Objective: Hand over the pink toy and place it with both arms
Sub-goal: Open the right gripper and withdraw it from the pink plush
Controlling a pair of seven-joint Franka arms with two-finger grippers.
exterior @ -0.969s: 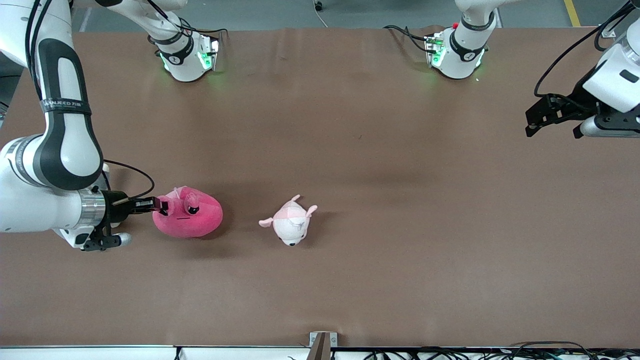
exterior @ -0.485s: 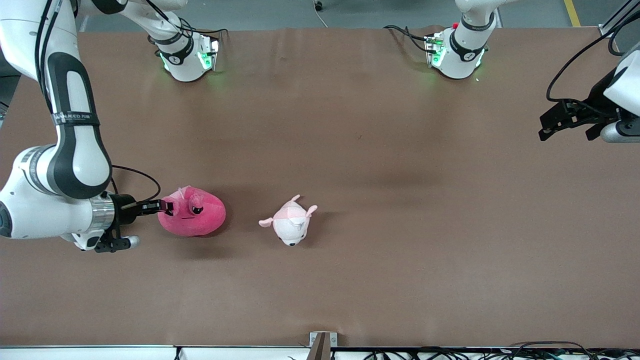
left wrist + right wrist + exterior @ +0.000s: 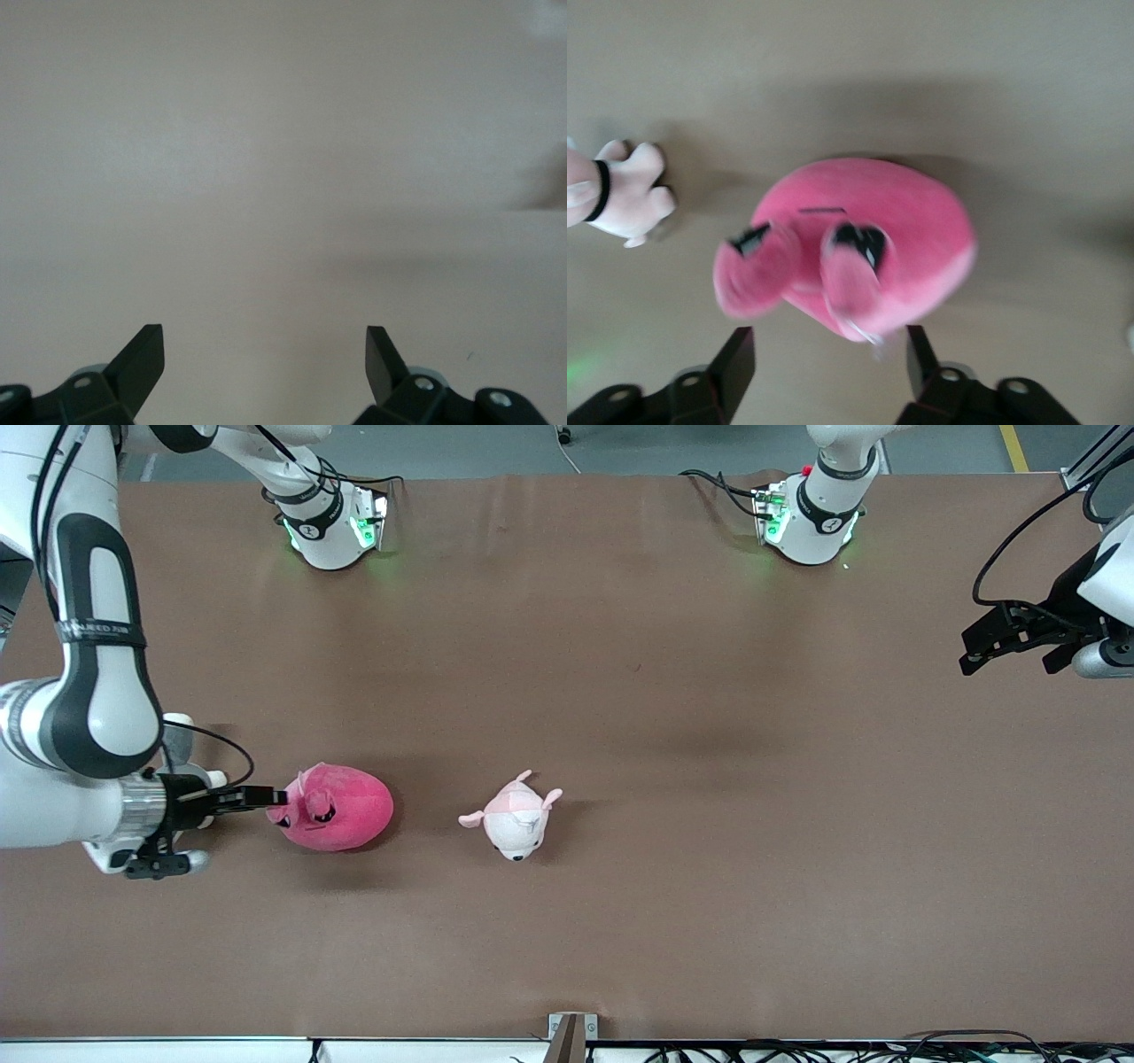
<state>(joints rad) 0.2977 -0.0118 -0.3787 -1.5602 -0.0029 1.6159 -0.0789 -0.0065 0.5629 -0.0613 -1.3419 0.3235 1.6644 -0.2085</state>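
Note:
The pink toy (image 3: pixel 341 810) is a round magenta plush with black markings and lies on the brown table toward the right arm's end. My right gripper (image 3: pixel 266 797) is well above the table, by the toy's edge that faces that end. In the right wrist view the right gripper (image 3: pixel 829 332) is open, and the toy (image 3: pixel 868 239) sits just ahead of the fingertips, not held. My left gripper (image 3: pixel 992 638) hovers over the left arm's end of the table. In the left wrist view the left gripper (image 3: pixel 264 328) is open and empty over bare table.
A small pale pink-and-white plush (image 3: pixel 514 824) lies beside the pink toy, toward the table's middle; it also shows in the right wrist view (image 3: pixel 620 195). The two arm bases (image 3: pixel 332 522) (image 3: pixel 811 514) stand along the table's edge farthest from the front camera.
The right gripper has let go of the pink toy's edge and drawn back slightly. The toy has settled and turned, its face now toward the gripper. The left gripper drifted slightly toward the table's end.

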